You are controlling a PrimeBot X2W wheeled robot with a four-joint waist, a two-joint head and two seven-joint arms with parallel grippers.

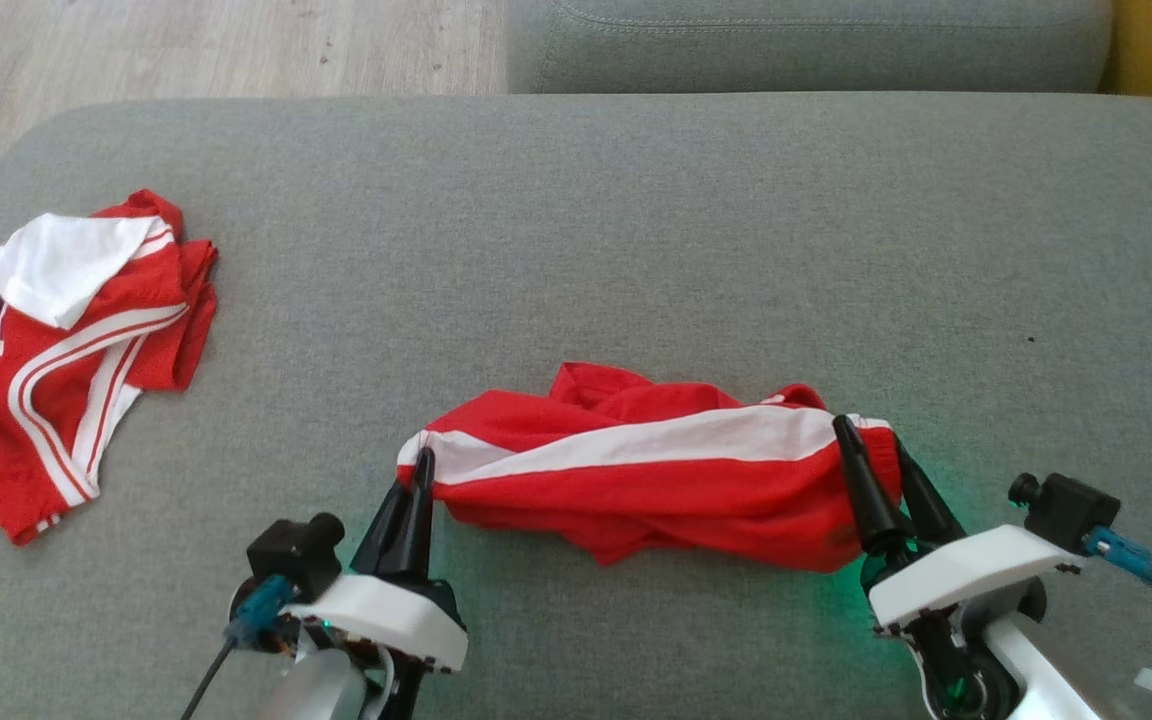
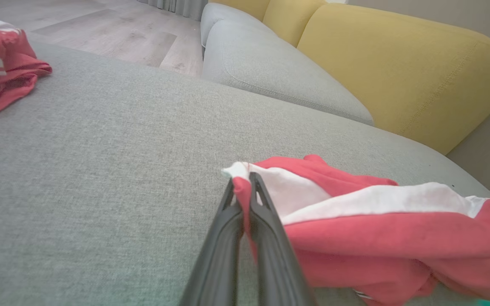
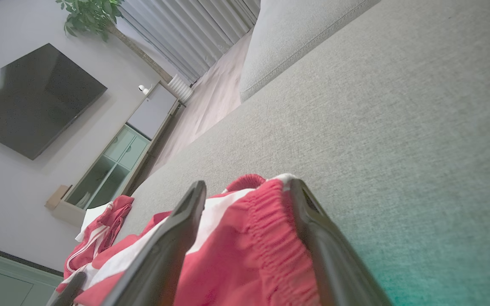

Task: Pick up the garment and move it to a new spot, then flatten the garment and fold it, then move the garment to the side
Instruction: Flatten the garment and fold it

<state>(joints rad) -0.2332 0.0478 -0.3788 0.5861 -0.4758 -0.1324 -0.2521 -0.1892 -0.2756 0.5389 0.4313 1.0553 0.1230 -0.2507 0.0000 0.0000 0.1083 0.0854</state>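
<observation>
The garment [image 1: 656, 470] is a bunched pair of red shorts with a white stripe, lying across the near middle of the grey cushion [image 1: 636, 230]. My left gripper [image 1: 423, 462] is shut on the garment's left corner [image 2: 238, 170], pinching a white and red tip. At the garment's right end my right gripper [image 1: 871, 440] stands open, its two fingers astride the elastic waistband [image 3: 249, 238]. In the right wrist view the fabric fills the gap between its spread fingers [image 3: 309, 212].
A second red and white jersey [image 1: 66, 350] lies crumpled at the cushion's far left edge. Behind are another grey cushion [image 1: 806, 45], a yellow sofa back [image 2: 398, 63] and wooden floor [image 1: 186, 50]. The cushion's far and right parts are bare.
</observation>
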